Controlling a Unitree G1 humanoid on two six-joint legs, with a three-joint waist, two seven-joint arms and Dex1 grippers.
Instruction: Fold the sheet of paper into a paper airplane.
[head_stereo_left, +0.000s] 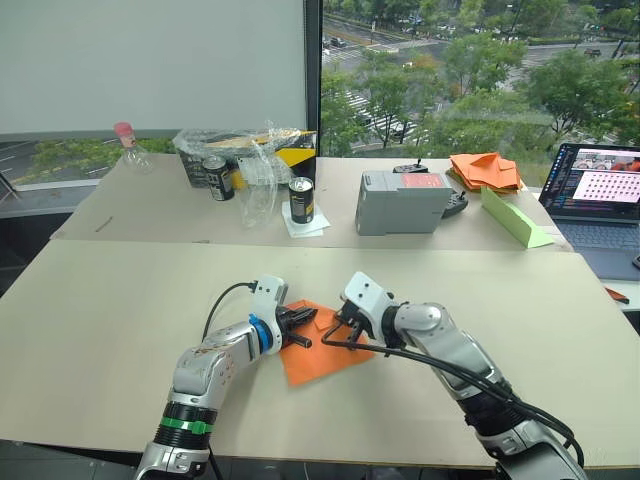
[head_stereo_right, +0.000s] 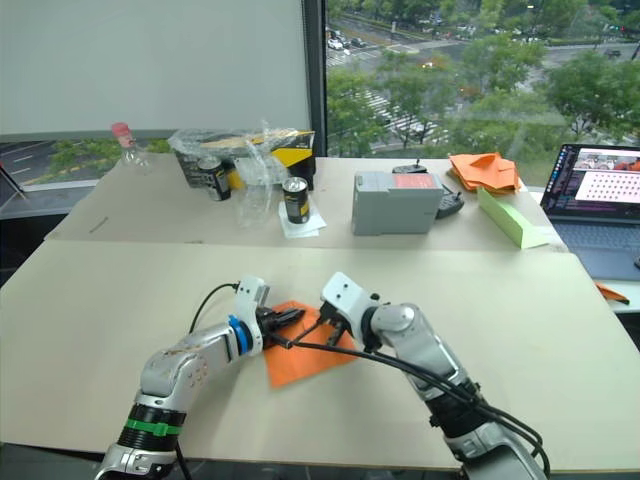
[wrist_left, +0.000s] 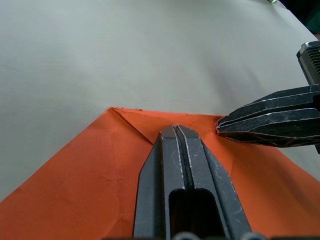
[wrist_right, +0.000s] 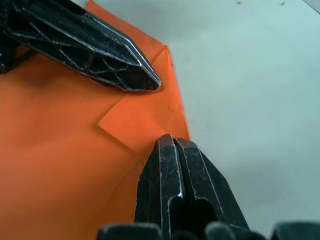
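a pale beige table (head_stereo_left: 120, 330) fills the foreground, butted against a second table (head_stereo_left: 130, 215) of the same colour that runs along a window (head_stereo_left: 470, 70) looking out over trees and a street; a white blind (head_stereo_left: 150, 60) covers the left part of the glass. the sheet of paper (head_stereo_left: 318, 358), bright orange, lies flat on the near table, one far corner folded over into a small triangle. the left gripper (head_stereo_left: 300, 326) presses its tips on the sheet near that fold, its two fingers pressed together with nothing between them. the right gripper (head_stereo_left: 340, 330) comes in from the other side, its fingers likewise closed tight and holding nothing, tips down on the paper's far edge just beside the fold. the two grippers sit close, not touching. on the far table stand two dark cans (head_stereo_left: 301, 199), crumpled clear plastic (head_stereo_left: 250, 160) over a box, a grey box (head_stereo_left: 402, 201), a heap of orange paper pieces (head_stereo_left: 484, 171), a light-green paper wedge (head_stereo_left: 512, 217), and an open laptop (head_stereo_left: 600, 200) at the right edge.
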